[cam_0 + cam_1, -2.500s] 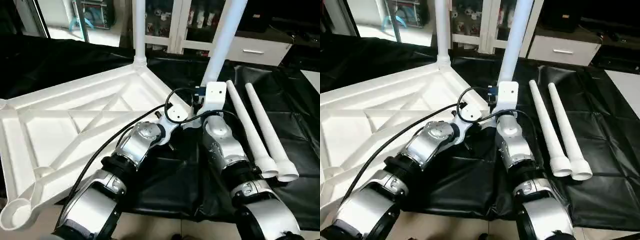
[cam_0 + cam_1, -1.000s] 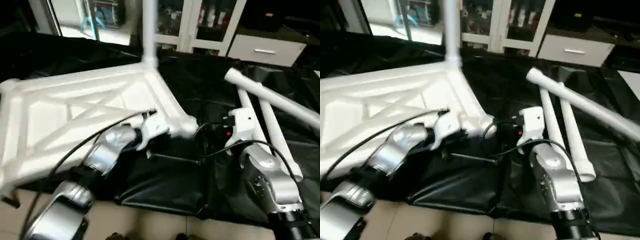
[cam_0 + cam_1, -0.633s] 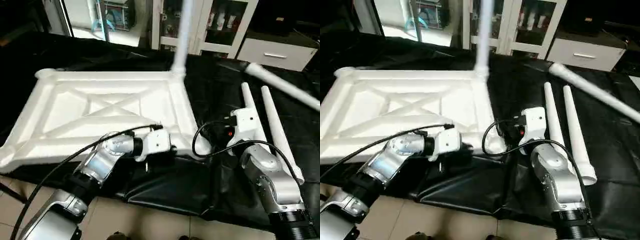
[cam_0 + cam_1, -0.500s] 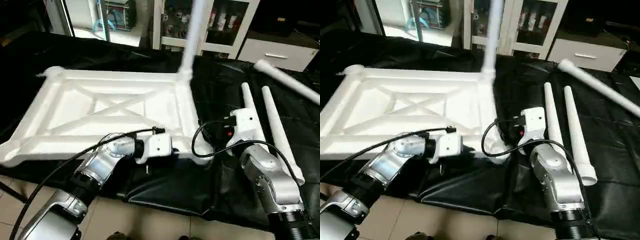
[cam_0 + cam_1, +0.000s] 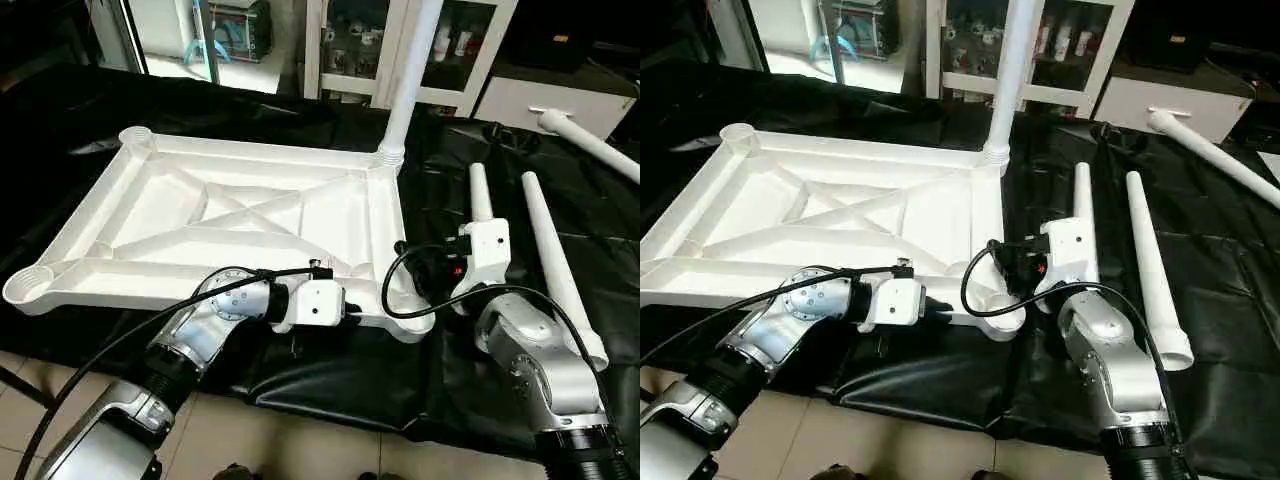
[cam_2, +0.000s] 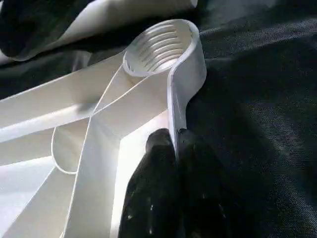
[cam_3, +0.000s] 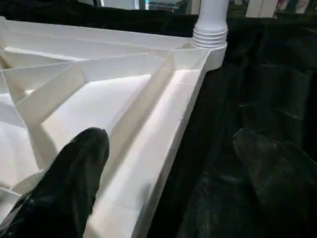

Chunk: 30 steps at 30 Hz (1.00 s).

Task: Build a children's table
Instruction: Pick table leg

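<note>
Lying ribs-up on the black sheet [image 5: 330,380], my white tabletop [image 5: 230,215] carries one upright leg [image 5: 410,75] (far corner socket); left gripper [image 6: 174,144] pinches its rim, right gripper [image 7: 171,163] gapes.

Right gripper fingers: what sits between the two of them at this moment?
In the right wrist view, the tabletop's long side rim and black cloth lie between the right gripper's wide-open fingers; they grip nothing.

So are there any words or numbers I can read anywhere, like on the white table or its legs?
None can be read.
The tabletop and the legs are plain white, with no print.
The things behind the cabinet glass are too small and blurred to read.
</note>
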Motion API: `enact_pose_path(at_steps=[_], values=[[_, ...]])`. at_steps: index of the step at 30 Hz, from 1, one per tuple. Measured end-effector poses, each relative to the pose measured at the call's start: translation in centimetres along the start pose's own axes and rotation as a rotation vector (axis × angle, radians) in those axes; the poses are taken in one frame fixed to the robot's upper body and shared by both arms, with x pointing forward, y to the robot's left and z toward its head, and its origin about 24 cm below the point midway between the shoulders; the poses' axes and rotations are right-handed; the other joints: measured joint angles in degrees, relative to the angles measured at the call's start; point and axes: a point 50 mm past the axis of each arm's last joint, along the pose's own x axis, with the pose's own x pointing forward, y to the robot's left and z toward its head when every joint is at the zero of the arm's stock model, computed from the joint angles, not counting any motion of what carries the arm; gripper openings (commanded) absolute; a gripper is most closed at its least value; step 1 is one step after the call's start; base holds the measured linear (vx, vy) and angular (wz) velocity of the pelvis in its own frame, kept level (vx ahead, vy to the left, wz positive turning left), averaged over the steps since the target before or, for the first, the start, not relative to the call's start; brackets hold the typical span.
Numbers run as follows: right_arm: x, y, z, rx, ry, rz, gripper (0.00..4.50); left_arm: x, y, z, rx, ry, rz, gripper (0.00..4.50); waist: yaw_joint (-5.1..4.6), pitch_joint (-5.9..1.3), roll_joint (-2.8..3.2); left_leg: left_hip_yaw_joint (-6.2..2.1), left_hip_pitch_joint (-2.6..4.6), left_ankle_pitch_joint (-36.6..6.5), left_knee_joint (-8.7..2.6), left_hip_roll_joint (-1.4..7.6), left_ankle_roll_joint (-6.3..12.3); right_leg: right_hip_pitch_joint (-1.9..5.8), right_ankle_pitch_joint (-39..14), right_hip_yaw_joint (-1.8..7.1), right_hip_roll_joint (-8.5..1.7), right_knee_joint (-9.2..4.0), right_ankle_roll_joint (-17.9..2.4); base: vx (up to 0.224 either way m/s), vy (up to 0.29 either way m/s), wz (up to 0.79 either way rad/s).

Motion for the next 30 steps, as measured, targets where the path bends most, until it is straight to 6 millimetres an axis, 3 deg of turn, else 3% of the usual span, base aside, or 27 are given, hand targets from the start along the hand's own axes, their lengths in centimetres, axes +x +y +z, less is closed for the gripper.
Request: enact_pose_path(at_steps=[22, 30], values=[[0.0, 0.2, -0.2, 0.005, 0.004, 0.002, 4.41, -0.4, 0.2, -0.6, 0.047, 0.01, 0.012, 0.0, 0.0, -0.03, 0.04, -0.02, 0.06, 0.0, 0.05, 0.02, -0.01, -0.01, 0.0, -0.01, 0.0, 0.19, 0.0, 0.0, 0.0, 0.0], [1.2, -0.3, 1.3, -0.005, 0.012, -0.037, 4.41, -1.3, 0.8, -1.1, 0.056, 0.046, 0.02, 0.0, -0.69, -0.03, 0.04, -0.06, 0.07, 0.0, 0.2, 0.03, -0.08, -0.03, 0.1, -0.01, 0.03, 0.21, 0.0, 0.0, 0.0, 0.0]])
